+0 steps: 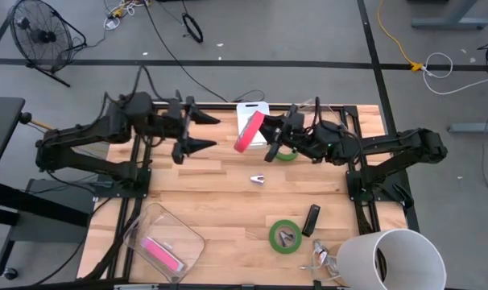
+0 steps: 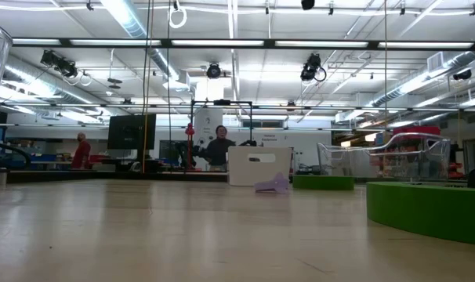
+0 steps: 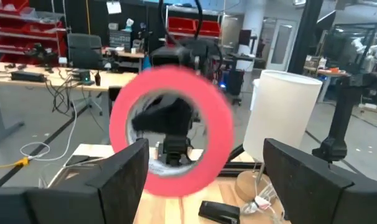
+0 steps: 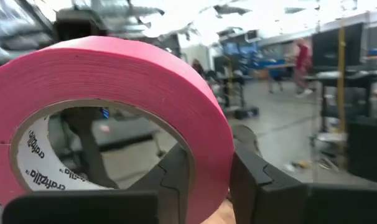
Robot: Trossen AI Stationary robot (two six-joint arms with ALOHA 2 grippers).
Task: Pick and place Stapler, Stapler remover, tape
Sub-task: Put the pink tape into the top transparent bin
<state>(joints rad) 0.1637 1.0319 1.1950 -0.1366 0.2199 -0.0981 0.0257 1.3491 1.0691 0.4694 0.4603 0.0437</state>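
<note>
Clear plastic tub [image 1: 139, 225]: we see a pink flat object [image 1: 162, 254] inside.
White round lampshade [image 1: 393, 259]: inside unclear.
Right gripper [image 1: 270, 135]: clamped on red tape roll [image 1: 248, 131].
Left gripper [image 1: 202, 131]: fingers apart.

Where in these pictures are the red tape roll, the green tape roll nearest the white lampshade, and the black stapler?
red tape roll [image 1: 248, 131]: high view, on its outer pink band.
green tape roll [image 1: 275, 238]: high view, on the left side of the ring.
black stapler [image 1: 311, 219]: high view, mid-body.
</note>
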